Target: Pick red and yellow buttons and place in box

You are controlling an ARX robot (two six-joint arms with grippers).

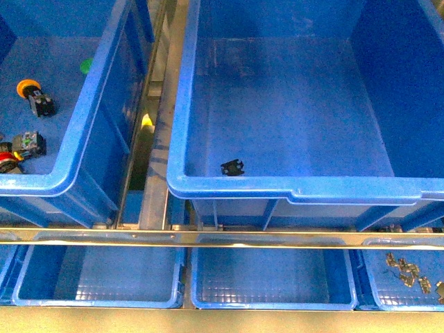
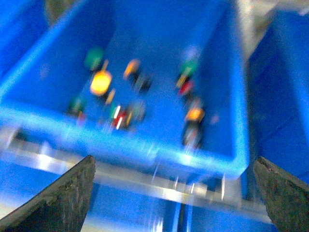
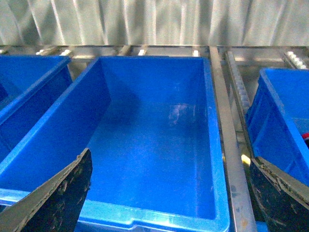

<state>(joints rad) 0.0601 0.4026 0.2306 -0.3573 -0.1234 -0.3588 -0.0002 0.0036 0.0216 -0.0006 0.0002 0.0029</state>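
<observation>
We're looking down over the blue bins, and the buttons are not in the box yet. The yellow-orange button lies on its side on the floor of the left crate, black body trailing beside it. The red button sits nearer us at the very edge of the front view, just beside a grey-black switch body. A green cap shows against that crate's right wall. Well apart from them, the box holds only a small black piece close to its near wall.

Our left claw is still short of the button crate, facing it with its fingers spread wide and nothing between them. The wrist picture is badly blurred there, so the coloured caps smear into green, yellow, orange and red blobs we can't sort.

Our right claw is spread wide too, gripping nothing, held back on the near side of the box and pointing level towards it.

Below the metal rail we see shallow trays, the rightmost carrying loose metal bits.
</observation>
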